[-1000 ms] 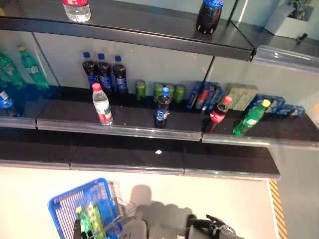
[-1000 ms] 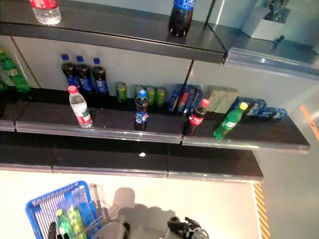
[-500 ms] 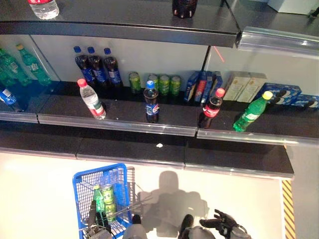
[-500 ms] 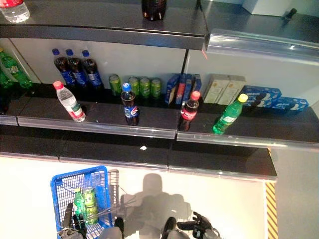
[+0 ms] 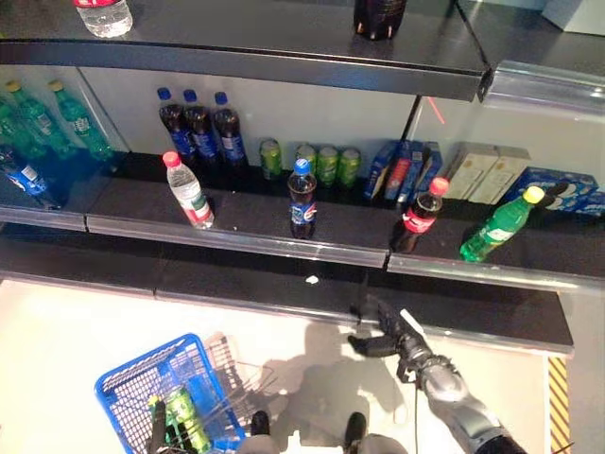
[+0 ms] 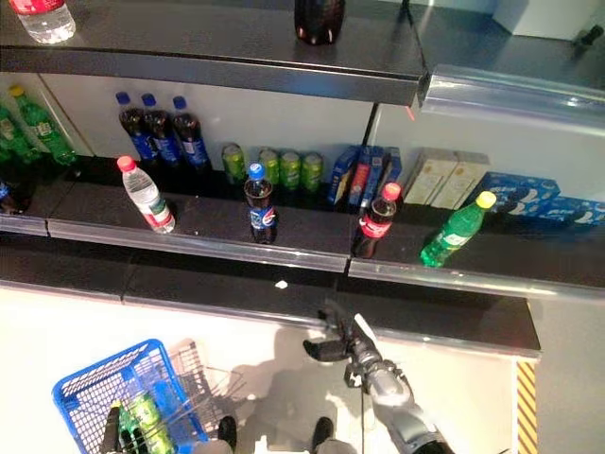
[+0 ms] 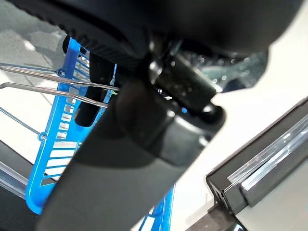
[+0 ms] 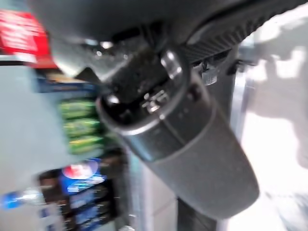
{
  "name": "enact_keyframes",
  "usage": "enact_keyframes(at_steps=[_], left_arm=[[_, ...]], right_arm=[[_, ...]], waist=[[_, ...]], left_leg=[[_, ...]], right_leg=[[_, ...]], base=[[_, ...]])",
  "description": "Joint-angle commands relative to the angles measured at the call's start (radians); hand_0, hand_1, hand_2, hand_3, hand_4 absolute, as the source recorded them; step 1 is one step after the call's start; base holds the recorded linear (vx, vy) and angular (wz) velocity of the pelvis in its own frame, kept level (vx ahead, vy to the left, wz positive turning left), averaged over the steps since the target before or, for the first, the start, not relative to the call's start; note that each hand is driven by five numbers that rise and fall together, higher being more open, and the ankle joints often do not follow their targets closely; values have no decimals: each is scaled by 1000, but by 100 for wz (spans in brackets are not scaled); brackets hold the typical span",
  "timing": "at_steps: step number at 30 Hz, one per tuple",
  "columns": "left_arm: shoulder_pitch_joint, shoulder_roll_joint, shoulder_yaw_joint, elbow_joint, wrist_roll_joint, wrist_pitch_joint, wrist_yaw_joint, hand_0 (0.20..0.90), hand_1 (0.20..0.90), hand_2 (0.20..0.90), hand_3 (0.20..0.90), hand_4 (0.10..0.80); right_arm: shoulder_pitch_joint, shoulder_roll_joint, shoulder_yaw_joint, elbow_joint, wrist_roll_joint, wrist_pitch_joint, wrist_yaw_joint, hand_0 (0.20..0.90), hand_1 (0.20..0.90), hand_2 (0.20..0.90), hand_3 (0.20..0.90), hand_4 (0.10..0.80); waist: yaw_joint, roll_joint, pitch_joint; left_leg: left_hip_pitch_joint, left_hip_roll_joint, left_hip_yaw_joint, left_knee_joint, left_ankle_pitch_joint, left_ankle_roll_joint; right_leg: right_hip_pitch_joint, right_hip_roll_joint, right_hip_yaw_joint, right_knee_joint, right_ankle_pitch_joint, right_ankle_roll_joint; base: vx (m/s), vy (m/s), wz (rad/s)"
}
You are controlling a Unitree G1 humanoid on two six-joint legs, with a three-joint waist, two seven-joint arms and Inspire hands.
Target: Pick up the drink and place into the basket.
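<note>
The right hand (image 5: 386, 330) is stretched toward the shelf with its fingers spread and holds nothing, below the cola bottle with the red cap (image 5: 302, 198) that stands at the front edge of the middle shelf (image 5: 236, 241). The left hand (image 5: 157, 427) is closed around the wire handle of the blue basket (image 5: 137, 383) on the floor. Green drinks (image 5: 185, 419) already lie inside the basket.

Blue wire basket (image 5: 128, 383); green bottle (image 5: 498, 225) yellow-capped; cola bottle (image 5: 419, 216) red-capped.
</note>
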Motion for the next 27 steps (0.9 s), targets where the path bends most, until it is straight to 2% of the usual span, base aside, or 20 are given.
enact_keyframes(at_steps=[1,10,15,18,21,27], left_arm=[[69,46,7,-43,66,-77,-11,300,300,300,200,100],[74,22,41,-8,109,-76,0,300,300,300,200,100],[74,18,44,-1,120,-74,7,300,300,300,200,100],[70,15,39,1,117,-72,2,300,300,300,200,100],[40,22,3,-15,93,-72,-1,300,300,300,200,100],[-20,35,-50,-74,38,-81,15,300,300,300,200,100]], right_arm=[[-45,-52,-78,-184,0,-87,-49,900,900,900,900,800],[-108,-83,-228,-360,1,-159,-198,900,900,900,900,800],[-124,-83,-251,-385,-11,-179,-282,900,900,900,900,800],[-155,-78,-243,-365,4,-161,-354,900,900,900,900,800],[-232,-65,-220,-334,-27,-164,-421,900,900,900,900,800],[-372,-47,-198,-290,-57,-156,-553,900,900,900,900,800]], waist=[[-34,-13,-34],[-36,0,-38],[-29,9,-26],[-21,17,-9],[-13,30,50],[-9,48,159]], left_leg=[[-3,68,15,37,20,-33],[-27,71,26,137,14,-33],[-50,70,10,179,18,-35],[-71,68,2,210,22,-34],[-136,62,-22,280,34,-36],[-240,39,-64,366,48,-31]], right_leg=[[1,-60,28,10,-6,54],[11,-45,36,29,-37,31],[3,-43,35,59,-53,21],[-11,-43,31,86,-64,11],[-56,-46,25,143,-82,-8],[-160,-56,36,236,-92,-29]], base=[[74,29,-4],[44,12,-8],[14,6,-1],[-11,4,0],[-134,27,2],[-166,17,6]])
